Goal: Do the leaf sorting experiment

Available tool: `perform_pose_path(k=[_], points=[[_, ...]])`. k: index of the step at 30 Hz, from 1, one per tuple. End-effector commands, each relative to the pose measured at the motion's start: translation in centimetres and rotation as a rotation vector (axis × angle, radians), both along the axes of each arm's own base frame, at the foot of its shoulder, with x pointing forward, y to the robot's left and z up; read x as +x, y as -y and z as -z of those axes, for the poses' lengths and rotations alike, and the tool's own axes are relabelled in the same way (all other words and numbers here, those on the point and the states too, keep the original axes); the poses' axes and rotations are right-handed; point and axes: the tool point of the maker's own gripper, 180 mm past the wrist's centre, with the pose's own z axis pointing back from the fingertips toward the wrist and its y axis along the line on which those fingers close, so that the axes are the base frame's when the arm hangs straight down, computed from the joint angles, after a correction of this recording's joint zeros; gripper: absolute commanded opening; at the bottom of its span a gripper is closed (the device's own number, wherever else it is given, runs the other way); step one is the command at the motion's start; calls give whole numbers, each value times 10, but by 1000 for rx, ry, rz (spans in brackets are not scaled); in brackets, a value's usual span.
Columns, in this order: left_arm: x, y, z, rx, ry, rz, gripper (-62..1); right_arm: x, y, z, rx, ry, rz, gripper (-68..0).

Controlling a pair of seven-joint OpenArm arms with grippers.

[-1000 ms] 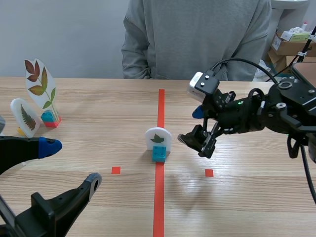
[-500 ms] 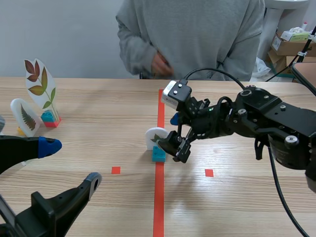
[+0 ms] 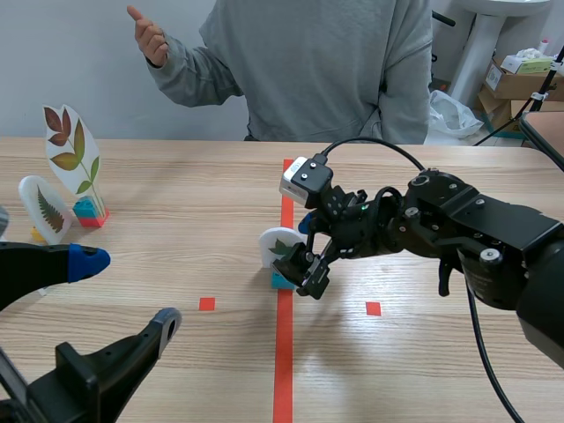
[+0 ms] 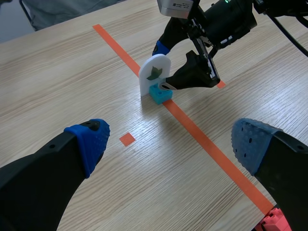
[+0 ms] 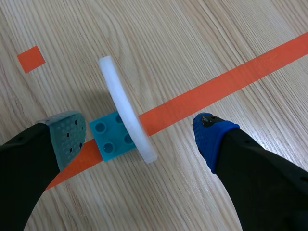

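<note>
A small white card with a green leaf (image 3: 280,246) stands on a teal brick (image 3: 282,280) on the red centre tape. My right gripper (image 3: 304,248) is open and straddles it, one finger on each side. From the right wrist the card (image 5: 126,111) shows edge-on between the pads; the grey pad (image 5: 66,136) is near the brick (image 5: 111,139), and the blue pad (image 5: 212,135) stands well apart. My left gripper (image 3: 123,293) is open high at the near left, far from the card (image 4: 155,74). The left wrist view shows its fingers (image 4: 91,142) spread wide over bare wood.
A tall card with brown and green leaves (image 3: 75,159) and a smaller fern card (image 3: 46,210) stand at the far left. A person sits across the table with one hand (image 3: 148,35) raised. A red brick (image 4: 274,222) lies by the right finger of my left gripper. Boxes (image 3: 520,75) stand behind.
My right arm has swung left from the right half of the table until its open fingers straddle the small leaf card. The person has raised a hand. My left arm has not moved.
</note>
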Motion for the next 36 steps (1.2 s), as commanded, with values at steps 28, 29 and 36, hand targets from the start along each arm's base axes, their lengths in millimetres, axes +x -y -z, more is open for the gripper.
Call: perform_pose_path(k=[28,29,36], points=[[-1,3,-7,-26,13,0,-67,17,-5,-25,60,77,10,-664],[-1,3,-7,-26,13,0,-67,17,-5,-26,60,77,10,-664],[-1,3,-7,-26,12,0,-67,28,11,-36,79,96,68,-664]])
